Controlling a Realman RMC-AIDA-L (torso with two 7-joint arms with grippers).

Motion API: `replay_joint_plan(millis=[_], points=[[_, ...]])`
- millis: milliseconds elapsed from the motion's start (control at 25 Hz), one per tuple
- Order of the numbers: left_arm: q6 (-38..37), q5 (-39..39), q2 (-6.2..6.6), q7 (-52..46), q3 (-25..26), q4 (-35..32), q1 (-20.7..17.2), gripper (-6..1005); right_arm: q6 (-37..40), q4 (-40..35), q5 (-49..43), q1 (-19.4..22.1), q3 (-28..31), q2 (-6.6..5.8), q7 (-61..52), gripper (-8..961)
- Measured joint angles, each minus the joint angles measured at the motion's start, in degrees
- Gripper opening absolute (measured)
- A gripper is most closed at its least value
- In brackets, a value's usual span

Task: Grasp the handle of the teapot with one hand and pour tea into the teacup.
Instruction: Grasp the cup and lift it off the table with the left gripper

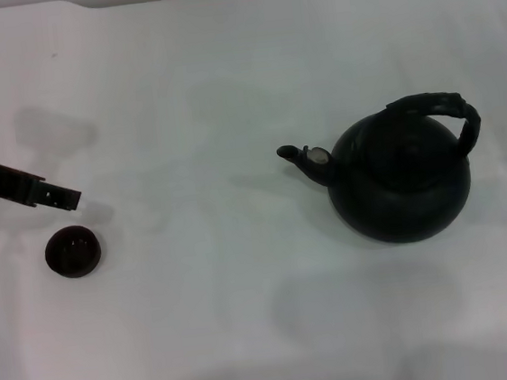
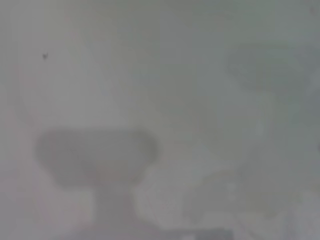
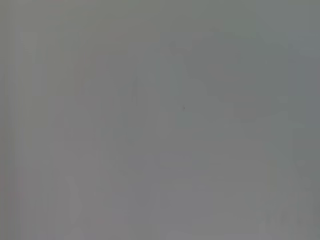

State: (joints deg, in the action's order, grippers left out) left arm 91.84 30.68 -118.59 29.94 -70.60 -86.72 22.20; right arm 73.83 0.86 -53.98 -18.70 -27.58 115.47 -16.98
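Still, the left gripper (image 1: 71, 199) is hovering just beyond the cup (image 1: 72, 251), grip unreadable, while the teapot (image 1: 399, 178) is sitting well right, handle (image 1: 438, 109) ungrasped; it is risking knocking the cup

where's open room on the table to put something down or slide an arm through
The widest bare patch of table lies between the teacup and the teapot; the far side behind both is bare too. It is tight at the cup, where the left end effector hangs just beyond it.
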Motion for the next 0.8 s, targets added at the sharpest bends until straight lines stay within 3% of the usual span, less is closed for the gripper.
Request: replay_joint_plan(millis=[360, 800], points=[[1.6, -0.7, -0.13, -0.7, -3.0, 0.1, 0.2, 850, -0.1, -0.1, 0.0, -0.3, 0.1, 0.02, 0.0, 873], [2.5, -1.0, -0.24, -1.4, -5.1, 2.3, 0.1, 850, 0.0, -0.2, 0.0, -0.4, 0.1, -0.05, 0.0, 872]])
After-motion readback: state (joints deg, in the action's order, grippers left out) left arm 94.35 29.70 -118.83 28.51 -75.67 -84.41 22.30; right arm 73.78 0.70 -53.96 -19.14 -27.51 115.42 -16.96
